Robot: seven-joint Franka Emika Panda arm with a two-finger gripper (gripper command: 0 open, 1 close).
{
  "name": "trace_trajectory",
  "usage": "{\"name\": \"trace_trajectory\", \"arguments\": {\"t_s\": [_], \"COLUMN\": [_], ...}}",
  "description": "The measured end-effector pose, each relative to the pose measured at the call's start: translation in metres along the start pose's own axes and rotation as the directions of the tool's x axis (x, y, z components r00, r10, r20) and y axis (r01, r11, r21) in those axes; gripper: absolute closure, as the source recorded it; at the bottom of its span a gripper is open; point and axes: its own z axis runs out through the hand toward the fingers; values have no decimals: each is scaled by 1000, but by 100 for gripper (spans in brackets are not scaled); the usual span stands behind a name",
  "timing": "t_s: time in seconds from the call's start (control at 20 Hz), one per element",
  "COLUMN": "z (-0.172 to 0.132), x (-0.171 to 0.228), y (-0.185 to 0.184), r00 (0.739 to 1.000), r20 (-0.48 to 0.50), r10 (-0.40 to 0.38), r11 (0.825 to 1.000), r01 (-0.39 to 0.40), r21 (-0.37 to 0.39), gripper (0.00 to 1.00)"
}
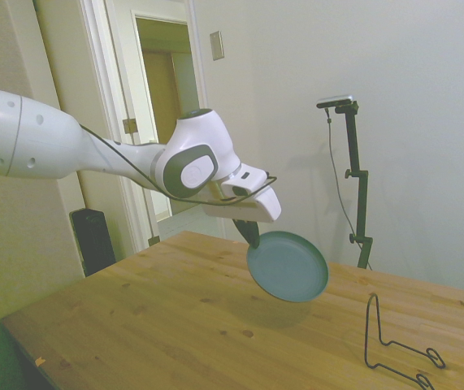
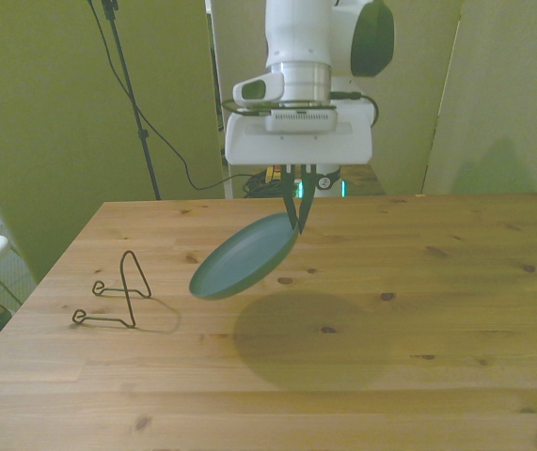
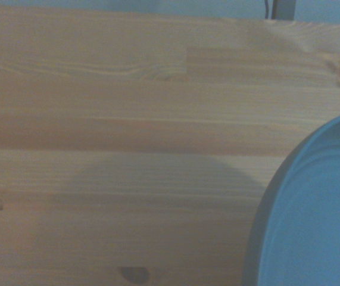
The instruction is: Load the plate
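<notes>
Side view: the gripper (image 1: pixel 253 233) hangs from the white arm (image 1: pixel 69 150) above the wooden table (image 1: pixel 158 317), its dark fingers closed on the rim of the plate (image 1: pixel 288 266). The plate is held clear of the table, tilted steeply so its teal face shows, with the pinch at about 10 o'clock on its rim. The wire stand (image 1: pixel 394 345) sits on the table at roughly 4 o'clock from the plate, well apart from it and empty.

Front view: the gripper (image 2: pixel 299 202) points down at a tilt, and its two fingers are drawn in tight on the plate's (image 2: pixel 242 257) upper edge, at about 2 o'clock on the rim. The plate slopes down toward the front view's left, and its shadow lies on the table (image 2: pixel 456 282) below, so it is plainly in the air. The wire stand (image 2: pixel 118 299) stands at about 8 o'clock from the plate, near the table's left edge in this view, with bare wood between them.

Wrist view: a curved part of the plate (image 3: pixel 312 214) fills one corner, soft in focus, over the table's (image 3: pixel 128 107) boards. The stand is out of this picture.

Progress: the pickup looks done and the plate is being carried. Left to do, as I judge it, is bringing the plate over to the stand, turning it upright to match the slot, lowering it in and letting go.
</notes>
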Motion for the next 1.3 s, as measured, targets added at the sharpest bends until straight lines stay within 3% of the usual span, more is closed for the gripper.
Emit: {"name": "trace_trajectory", "arguments": {"t_s": [0.35,0.65,1.0,1.3], "z": [-41,-40,-80,-81], "x": [40,55,110,139], "y": [32,54,109,154], "r00": [995,990,981,959], "r20": [82,108,135,228], "r10": [57,92,137,169], "r11": [984,974,935,881], "r01": [-70,-112,-173,-251], "r21": [166,196,311,401], "gripper": [100,100,100,100]}}
